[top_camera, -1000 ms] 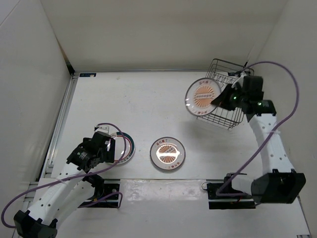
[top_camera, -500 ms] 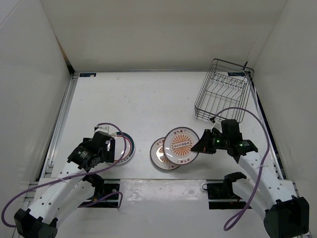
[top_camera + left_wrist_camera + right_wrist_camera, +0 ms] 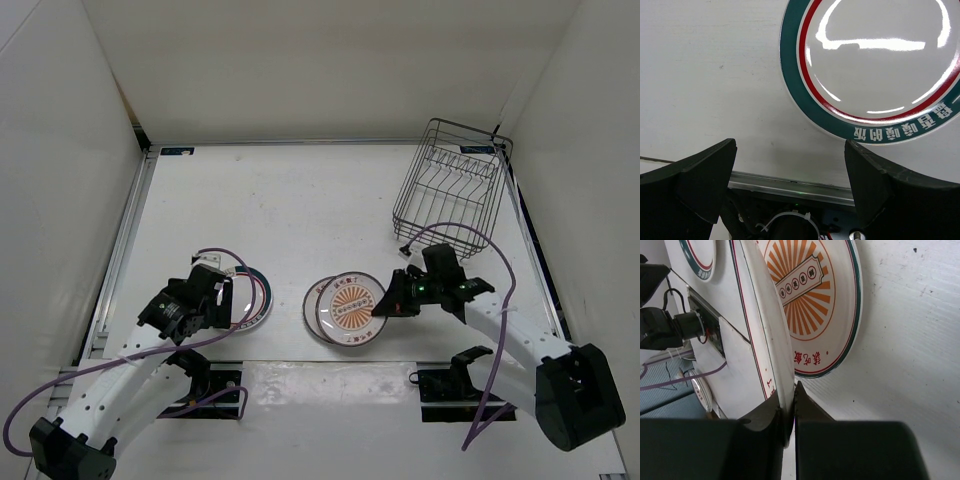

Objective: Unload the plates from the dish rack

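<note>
My right gripper (image 3: 388, 304) is shut on the rim of an orange sunburst plate (image 3: 353, 304) and holds it tilted, low over the second sunburst plate (image 3: 323, 313) lying flat at the table's middle front. In the right wrist view the held plate (image 3: 765, 325) stands edge-on between the jaws of that gripper (image 3: 791, 407), with the flat plate (image 3: 820, 300) behind it. The white plate with green and pink rings (image 3: 252, 299) lies flat by my left gripper (image 3: 218, 305). In the left wrist view that gripper (image 3: 790, 172) is open and empty, just short of the white plate (image 3: 875, 65). The dish rack (image 3: 450, 195) holds no plates.
White walls close in the table on the left, back and right. The wire rack stands at the far right corner. A metal rail (image 3: 125, 240) runs along the table's left edge. Both arm bases sit at the near edge.
My right arm carried the sunburst plate from beside the rack down to the table's middle front and lowered it over the other sunburst plate. My left arm stayed still.
</note>
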`<control>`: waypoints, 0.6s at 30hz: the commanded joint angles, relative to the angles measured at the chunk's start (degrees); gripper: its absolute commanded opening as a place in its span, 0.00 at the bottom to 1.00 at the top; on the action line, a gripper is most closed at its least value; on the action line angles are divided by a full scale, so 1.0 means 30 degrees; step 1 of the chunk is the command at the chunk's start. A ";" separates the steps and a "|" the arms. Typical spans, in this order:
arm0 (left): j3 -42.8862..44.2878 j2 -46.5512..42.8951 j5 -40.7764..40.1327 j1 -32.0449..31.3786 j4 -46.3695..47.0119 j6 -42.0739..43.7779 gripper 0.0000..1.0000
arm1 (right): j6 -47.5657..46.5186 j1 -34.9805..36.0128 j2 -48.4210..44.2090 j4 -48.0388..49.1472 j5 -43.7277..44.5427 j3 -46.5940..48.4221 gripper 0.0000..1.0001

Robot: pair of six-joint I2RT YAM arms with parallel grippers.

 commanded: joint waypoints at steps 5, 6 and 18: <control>0.0399 -0.0112 -0.0458 0.0005 -0.0095 -0.0226 1.00 | -0.0470 0.0617 0.2361 0.2094 -0.1244 0.0750 0.13; 0.0399 -0.0140 -0.0428 -0.0023 -0.0066 -0.0255 1.00 | -0.0587 0.0588 0.2681 0.2093 -0.1303 0.0839 0.16; 0.0399 -0.0053 -0.0399 -0.0023 -0.0153 -0.0226 1.00 | -0.3747 0.0910 0.5291 -0.6221 0.0541 0.5520 0.72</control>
